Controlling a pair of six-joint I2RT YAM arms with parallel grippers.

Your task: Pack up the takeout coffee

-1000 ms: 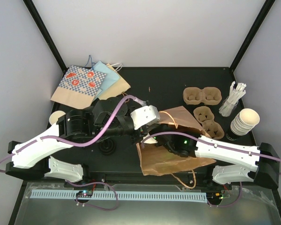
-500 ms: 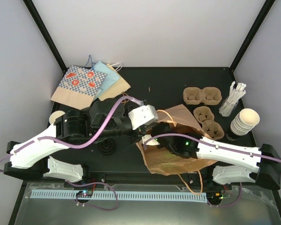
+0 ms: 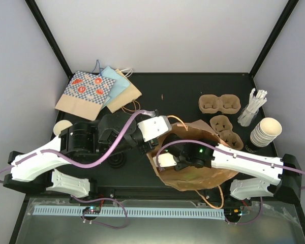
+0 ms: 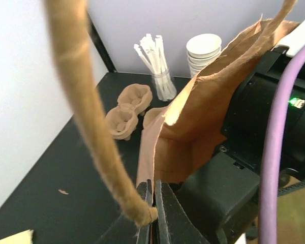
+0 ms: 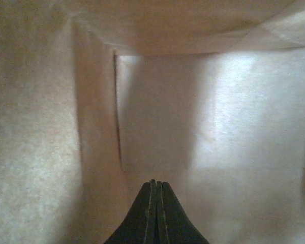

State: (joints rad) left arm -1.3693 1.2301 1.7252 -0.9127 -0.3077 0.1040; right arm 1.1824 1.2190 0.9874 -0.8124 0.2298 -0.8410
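The brown paper bag (image 3: 193, 175) lies in the middle, its mouth held open. My left gripper (image 4: 153, 206) is shut on the bag's rim beside its cord handle (image 4: 89, 112); in the top view it sits at the bag's left edge (image 3: 148, 147). My right gripper (image 5: 153, 201) is shut and empty, reaching inside the bag, whose paper walls (image 5: 218, 127) fill that view. Two tan pulp carriers (image 3: 219, 103) (image 3: 226, 133) lie at the right. A stack of cream cups (image 3: 266, 131) stands far right. Black lids (image 3: 116, 160) lie under my left arm.
A glass of white stir sticks (image 3: 251, 109) stands beside the cup stack. Flat patterned and plain paper bags (image 3: 99, 91) lie at the back left. A single cream cup (image 3: 61, 127) sits at the left edge.
The bag's mouth has opened wider and swung toward the front. My right gripper has pushed further into the bag. My left gripper keeps its hold on the rim and has shifted slightly back.
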